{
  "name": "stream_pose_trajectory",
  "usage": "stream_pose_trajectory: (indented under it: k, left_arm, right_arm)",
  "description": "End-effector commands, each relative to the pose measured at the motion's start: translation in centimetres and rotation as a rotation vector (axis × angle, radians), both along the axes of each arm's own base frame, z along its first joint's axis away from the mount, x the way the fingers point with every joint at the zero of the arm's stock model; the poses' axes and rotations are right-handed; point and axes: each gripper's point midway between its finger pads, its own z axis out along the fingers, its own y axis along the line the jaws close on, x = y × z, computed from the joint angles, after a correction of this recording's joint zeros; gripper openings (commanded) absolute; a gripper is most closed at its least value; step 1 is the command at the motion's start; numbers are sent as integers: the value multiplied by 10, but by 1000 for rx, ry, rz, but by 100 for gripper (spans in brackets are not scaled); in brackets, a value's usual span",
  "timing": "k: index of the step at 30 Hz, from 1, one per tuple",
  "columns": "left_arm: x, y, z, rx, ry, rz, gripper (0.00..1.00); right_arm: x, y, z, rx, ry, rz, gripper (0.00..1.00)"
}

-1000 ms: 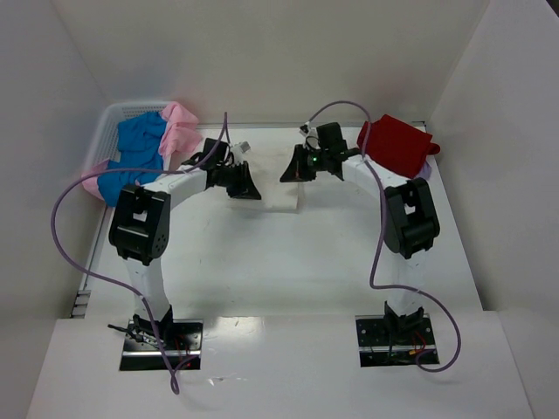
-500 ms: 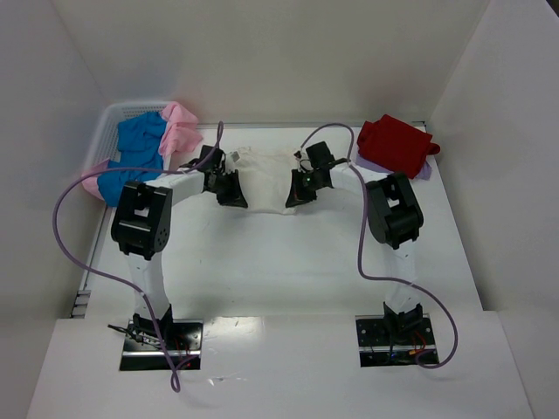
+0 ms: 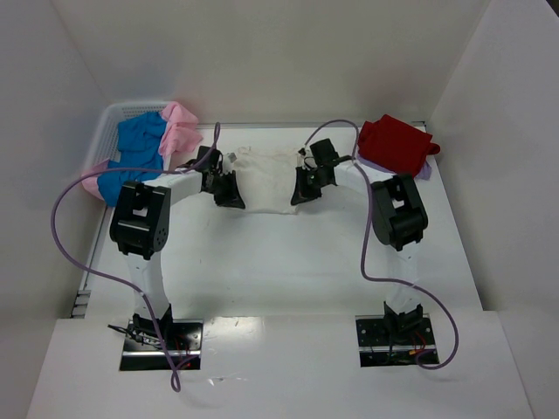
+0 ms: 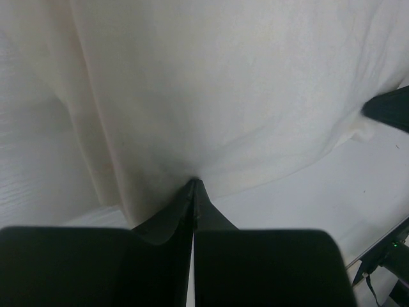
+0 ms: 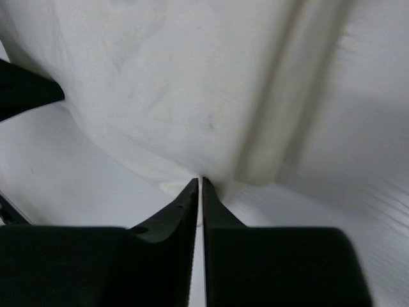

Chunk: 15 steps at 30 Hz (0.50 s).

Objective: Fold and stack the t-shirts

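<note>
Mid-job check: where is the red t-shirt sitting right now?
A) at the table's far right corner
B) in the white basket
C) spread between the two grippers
A: the red t-shirt lies folded at the far right corner, while the cream-white t-shirt is the one spread mid-table.

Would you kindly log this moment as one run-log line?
left gripper: shut on cream-white t-shirt | right gripper: shut on cream-white t-shirt | red t-shirt: far right corner

near table (image 3: 288,262): bare, free passage
far left: basket (image 3: 108,123) heaped with blue t-shirt (image 3: 140,144), pink t-shirt (image 3: 179,131)
far right corner: red t-shirt (image 3: 397,144)
far middle: cream t-shirt (image 3: 266,175) lying low
</note>
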Motion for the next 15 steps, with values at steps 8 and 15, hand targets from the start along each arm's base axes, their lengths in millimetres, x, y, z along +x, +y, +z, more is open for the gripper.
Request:
stream_pose_trajectory:
  k: [8,15]
  left_arm:
    - [25,22,92,60,-237,35,53]
    - [9,25,110,49,-294,38,72]
  right_arm:
    - [65,-62,119,39,-307,-202,76]
    - [71,-55,71,81,-237,-172,99]
